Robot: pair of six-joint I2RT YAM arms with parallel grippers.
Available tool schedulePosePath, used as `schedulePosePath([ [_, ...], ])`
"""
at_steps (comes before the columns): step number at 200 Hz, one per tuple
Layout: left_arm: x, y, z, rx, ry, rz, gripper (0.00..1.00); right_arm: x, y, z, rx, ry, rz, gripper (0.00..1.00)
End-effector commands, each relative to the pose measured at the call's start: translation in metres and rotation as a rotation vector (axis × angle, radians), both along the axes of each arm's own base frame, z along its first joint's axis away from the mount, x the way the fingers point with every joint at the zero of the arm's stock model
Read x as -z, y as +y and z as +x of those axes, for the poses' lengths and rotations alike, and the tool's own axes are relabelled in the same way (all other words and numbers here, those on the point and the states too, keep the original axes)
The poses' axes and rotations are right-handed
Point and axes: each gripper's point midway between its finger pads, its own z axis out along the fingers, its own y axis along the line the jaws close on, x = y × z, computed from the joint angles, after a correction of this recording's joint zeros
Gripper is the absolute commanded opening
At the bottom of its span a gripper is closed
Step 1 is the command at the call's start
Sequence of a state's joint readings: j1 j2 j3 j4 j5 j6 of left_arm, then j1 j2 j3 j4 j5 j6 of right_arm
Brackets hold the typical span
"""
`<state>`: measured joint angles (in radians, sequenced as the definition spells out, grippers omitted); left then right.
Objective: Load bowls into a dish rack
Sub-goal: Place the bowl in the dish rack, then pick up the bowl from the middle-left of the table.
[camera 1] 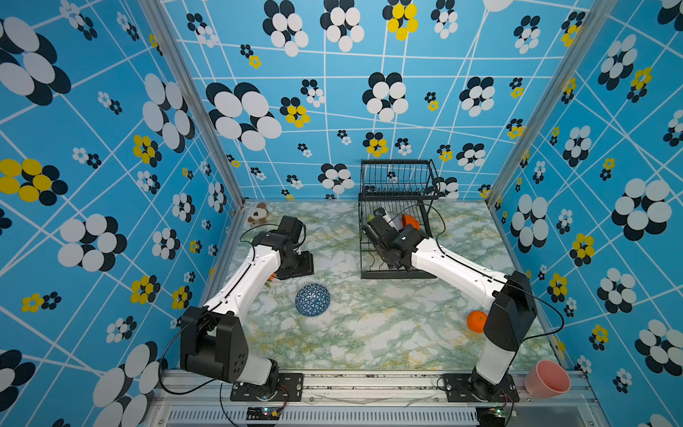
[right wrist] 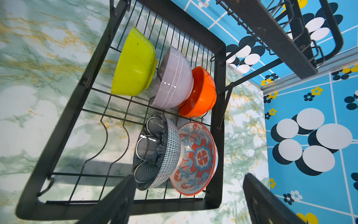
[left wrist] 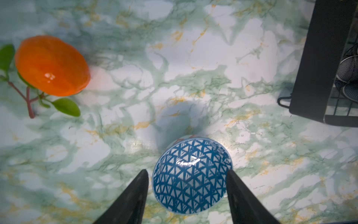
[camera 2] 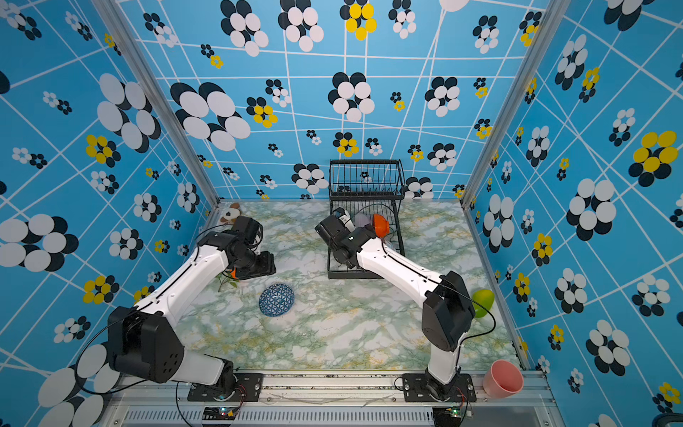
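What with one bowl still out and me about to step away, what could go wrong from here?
The glossy blue triangle-patterned bowl lies opening up on the marble-look table; the open left pincer could slip off the curve.
The open right pincer hovers over the black wire dish rack, so both pincers might collide at loading.
Sliding it in could knock the black-and-white patterned bowl.

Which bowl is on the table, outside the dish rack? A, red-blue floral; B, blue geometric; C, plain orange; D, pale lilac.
B: the blue geometric bowl sits on the table, apart from the dish rack; the orange bowl, lilac bowl and floral bowl stand inside it.
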<state>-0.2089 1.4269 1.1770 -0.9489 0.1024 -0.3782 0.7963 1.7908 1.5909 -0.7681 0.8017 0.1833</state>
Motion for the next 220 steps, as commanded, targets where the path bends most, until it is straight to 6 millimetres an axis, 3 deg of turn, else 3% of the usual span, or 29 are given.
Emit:
schedulePosePath([
  [1,0.006,0.005,-0.027,-0.033,0.061,-0.014,0.66,-0.002,0.001,-0.006,0.005,-0.011,0.058,0.90],
  [51,0.033,0.021,-0.048,-0.101,0.133,0.026,0.64,0.000,0.000,-0.011,0.007,-0.008,0.086,0.90],
  [122,0.062,0.022,-0.055,-0.090,0.228,0.038,0.47,0.003,-0.004,-0.013,0.009,-0.006,0.083,0.90],
  [176,0.076,0.025,-0.060,-0.083,0.286,0.065,0.44,0.009,-0.005,-0.015,0.008,-0.002,0.082,0.90],
  [180,0.077,0.025,-0.060,-0.082,0.288,0.066,0.40,0.009,-0.005,-0.015,0.009,-0.003,0.084,0.90],
  [220,0.084,0.028,-0.061,-0.083,0.315,0.086,0.31,0.013,-0.008,-0.018,0.016,-0.004,0.087,0.90],
])
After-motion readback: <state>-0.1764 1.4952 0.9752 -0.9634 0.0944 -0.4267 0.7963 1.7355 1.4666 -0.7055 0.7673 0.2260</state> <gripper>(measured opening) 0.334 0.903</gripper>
